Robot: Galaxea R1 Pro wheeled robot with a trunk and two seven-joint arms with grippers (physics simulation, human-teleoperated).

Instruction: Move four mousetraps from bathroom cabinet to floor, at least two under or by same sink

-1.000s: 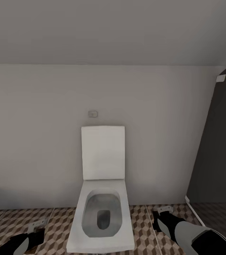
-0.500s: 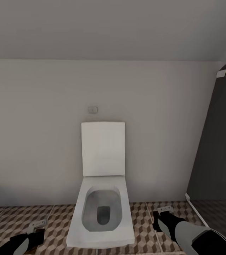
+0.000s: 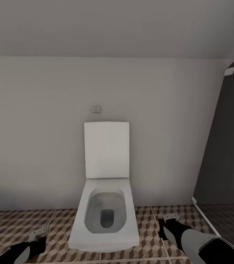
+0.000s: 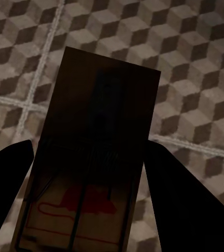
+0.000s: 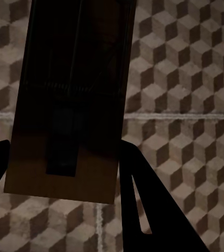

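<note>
In the left wrist view, a flat brown wooden mousetrap (image 4: 93, 152) with dark wire and a red mark sits between the dark fingers (image 4: 183, 199) of my left gripper (image 4: 91, 210), which is shut on it above the cube-patterned bathroom floor (image 4: 196, 63). My right gripper (image 5: 64, 178) is shut on a second mousetrap (image 5: 72, 100) over the same tiles (image 5: 185, 79). In the head view the left gripper (image 3: 39, 234) hangs low at the left and the right gripper (image 3: 168, 219) low at the right. The cabinet and the bathroom sink are out of view.
A white toilet (image 3: 104, 216) with its lid (image 3: 106, 150) up stands against the pale wall straight ahead, between my two arms. A dark shower wall (image 3: 227, 146) and a darker floor with a white threshold strip (image 3: 205, 216) lie to the right.
The whole head picture has shifted upward, so the camera moved and a little more tiled floor shows in front of the toilet. Both grippers hold their places in the picture.
</note>
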